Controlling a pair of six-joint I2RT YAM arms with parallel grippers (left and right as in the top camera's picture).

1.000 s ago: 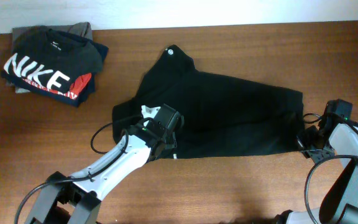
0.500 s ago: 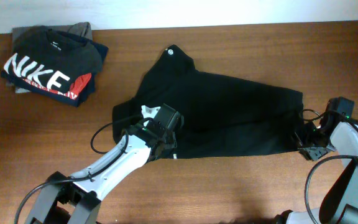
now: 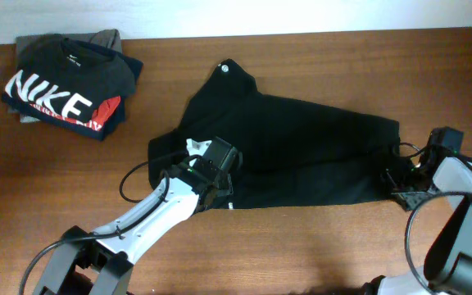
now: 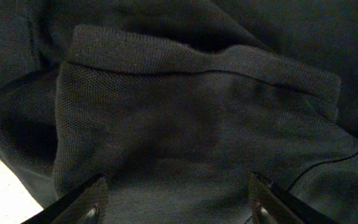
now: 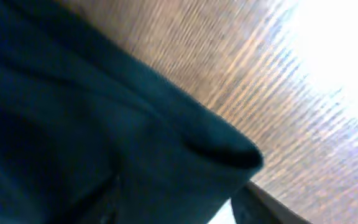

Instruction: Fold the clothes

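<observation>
Shifted slightly since earlier: right gripper (image 3: 398,180) at black top's (image 3: 301,156) hem, near table's (image 3: 301,246) right edge. Top spread across table's middle. Seen only from left wrist: left gripper's (image 4: 179,198) fingers (image 4: 91,198) spread above fabric. Right fingers blurred, partly open.

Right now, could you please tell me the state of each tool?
Left tool: open over the black top, holding nothing.
Right tool: at the top's edge; partly open.
</observation>
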